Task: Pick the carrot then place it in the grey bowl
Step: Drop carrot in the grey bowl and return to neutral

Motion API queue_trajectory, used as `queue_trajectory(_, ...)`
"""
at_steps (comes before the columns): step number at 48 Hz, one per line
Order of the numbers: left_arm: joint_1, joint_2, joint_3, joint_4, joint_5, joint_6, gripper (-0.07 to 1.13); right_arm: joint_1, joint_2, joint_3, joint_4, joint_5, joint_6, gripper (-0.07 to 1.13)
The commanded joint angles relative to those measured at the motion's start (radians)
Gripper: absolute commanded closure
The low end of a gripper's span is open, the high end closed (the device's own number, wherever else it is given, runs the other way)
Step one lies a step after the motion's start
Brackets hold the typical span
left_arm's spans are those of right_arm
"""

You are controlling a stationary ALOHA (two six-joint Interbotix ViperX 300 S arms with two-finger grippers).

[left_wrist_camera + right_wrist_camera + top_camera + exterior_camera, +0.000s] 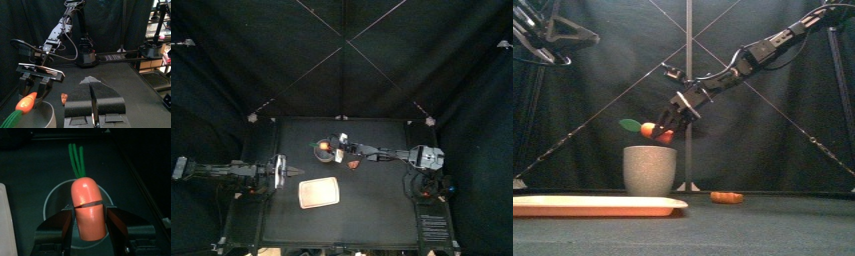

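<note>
Right pincer is clenched on the carrot, jaws pressed to both its sides. The carrot hangs tilted just above the rim of the grey cup, not inside it, with its green leaves pointing left in the front view. From the right wrist, the carrot sits over the cup's opening. The pink tray lies in front of the cup, nearer the counter's front edge. A small orange toy rests right of the cup. Left pincer hangs at the left, jaws closed on nothing.
</note>
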Motion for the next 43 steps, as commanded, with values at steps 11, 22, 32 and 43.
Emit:
queue_trajectory(11,0.003,0.002,-0.014,0.003,-0.003,0.002,1.09,-0.006,-0.048,-0.003,0.008,-0.006,0.002,0.0)
queue_trajectory(22,0.006,0.002,-0.011,0.003,-0.005,0.002,1.09,-0.014,-0.173,0.052,0.009,-0.012,0.005,0.02)
queue_trajectory(32,0.014,-0.002,-0.011,0.003,-0.003,0.002,1.09,0.035,-0.442,0.287,0.011,-0.078,0.006,0.02)
queue_trajectory(43,0.017,-0.008,-0.008,0.011,-0.003,0.003,1.09,0.175,-0.752,0.578,0.028,-0.23,0.006,0.02)
